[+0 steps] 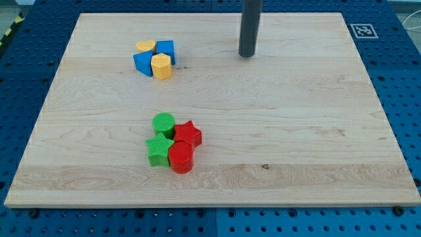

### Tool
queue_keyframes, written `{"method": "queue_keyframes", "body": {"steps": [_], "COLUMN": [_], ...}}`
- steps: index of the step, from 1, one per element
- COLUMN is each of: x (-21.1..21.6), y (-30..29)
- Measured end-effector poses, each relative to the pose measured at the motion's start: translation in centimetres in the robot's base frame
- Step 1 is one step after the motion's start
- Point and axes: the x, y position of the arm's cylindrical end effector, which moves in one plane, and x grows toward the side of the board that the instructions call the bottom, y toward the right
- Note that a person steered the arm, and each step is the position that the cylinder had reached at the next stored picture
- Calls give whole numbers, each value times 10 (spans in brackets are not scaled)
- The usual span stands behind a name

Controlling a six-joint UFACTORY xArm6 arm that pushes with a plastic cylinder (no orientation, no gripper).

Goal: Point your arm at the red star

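The red star (189,134) lies in a tight cluster below the board's middle, touching a green cylinder (163,124) on its left, a green star (158,151) at lower left and a red cylinder (181,158) below it. My tip (247,54) stands near the view's top, right of centre, far above and to the right of the red star, touching no block.
A second cluster sits at the upper left: a yellow heart (146,47), a blue block (165,50), a blue triangular block (142,63) and a yellow hexagonal block (161,66). The wooden board (296,131) rests on a blue pegboard, with a fiducial tag (364,30) at its top right corner.
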Motion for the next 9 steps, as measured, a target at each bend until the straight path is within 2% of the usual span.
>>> {"method": "queue_keyframes", "body": {"steps": [1, 2, 4, 6, 7, 9], "x": [20, 69, 109, 119, 145, 152], "y": [9, 25, 26, 26, 18, -27]}}
